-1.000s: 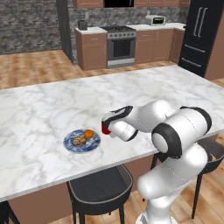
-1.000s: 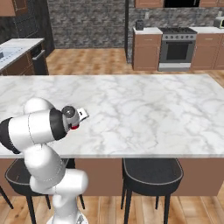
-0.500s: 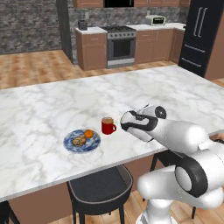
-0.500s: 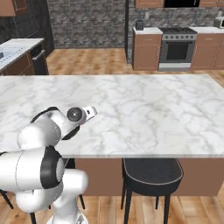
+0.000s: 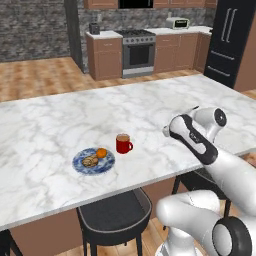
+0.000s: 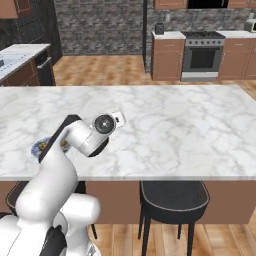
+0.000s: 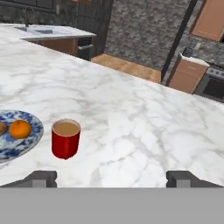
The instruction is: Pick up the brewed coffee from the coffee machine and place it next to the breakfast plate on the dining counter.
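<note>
The red mug of brewed coffee [image 5: 123,144] stands upright on the white marble dining counter [image 5: 150,102], just right of the blue breakfast plate [image 5: 93,161] with its pastry and orange fruit. My gripper [image 5: 166,132] hovers to the right of the mug, apart from it, and is open with nothing held. In the hand view the mug [image 7: 65,138] sits left of centre beside the plate [image 7: 17,133], ahead of the widely spread fingertips [image 7: 41,178]. In the right base view my arm covers the mug and a sliver of the plate [image 6: 37,147] shows. The coffee machine is out of view.
Black stools [image 5: 114,212] [image 6: 172,195] stand under the counter's near edge. A stove [image 5: 138,50] and wood cabinets line the back wall, and a black fridge [image 5: 227,40] stands at the far right. A smaller worktop with a sink [image 6: 20,52] lies to the left.
The gripper let go of the mug beside the plate and has drawn back to the right, away from it. The mug stays standing on the counter.
</note>
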Tool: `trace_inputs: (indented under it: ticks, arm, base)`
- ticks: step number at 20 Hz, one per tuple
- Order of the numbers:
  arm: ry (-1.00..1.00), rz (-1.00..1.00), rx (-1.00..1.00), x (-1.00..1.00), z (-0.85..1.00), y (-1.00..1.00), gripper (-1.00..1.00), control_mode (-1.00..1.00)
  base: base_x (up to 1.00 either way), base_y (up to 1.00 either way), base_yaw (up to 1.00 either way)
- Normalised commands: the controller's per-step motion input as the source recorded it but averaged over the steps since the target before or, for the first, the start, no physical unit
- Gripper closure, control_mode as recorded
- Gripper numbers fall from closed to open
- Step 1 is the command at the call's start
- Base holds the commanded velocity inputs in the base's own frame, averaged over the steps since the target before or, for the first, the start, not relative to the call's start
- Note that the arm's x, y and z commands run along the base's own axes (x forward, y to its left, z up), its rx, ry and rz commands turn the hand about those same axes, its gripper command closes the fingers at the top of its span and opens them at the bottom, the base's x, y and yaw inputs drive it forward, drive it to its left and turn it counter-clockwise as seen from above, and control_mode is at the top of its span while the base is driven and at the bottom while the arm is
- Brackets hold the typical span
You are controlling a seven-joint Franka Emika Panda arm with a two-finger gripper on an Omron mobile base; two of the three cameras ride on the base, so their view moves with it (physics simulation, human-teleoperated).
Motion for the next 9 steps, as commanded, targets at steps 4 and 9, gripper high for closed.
trace_inputs:
  ticks: [4, 9]
  arm:
    - [-0.05, 0.02, 0.14, -0.19, 0.66, -0.46, -1.0, -1.0]
    - [-0.08, 0.0, 0.21, -0.28, 0.0, -0.65, -1.0, -1.0]
  base:
    - [0.0, 0.0, 0.0]
    - [0.0, 0.0, 0.0]
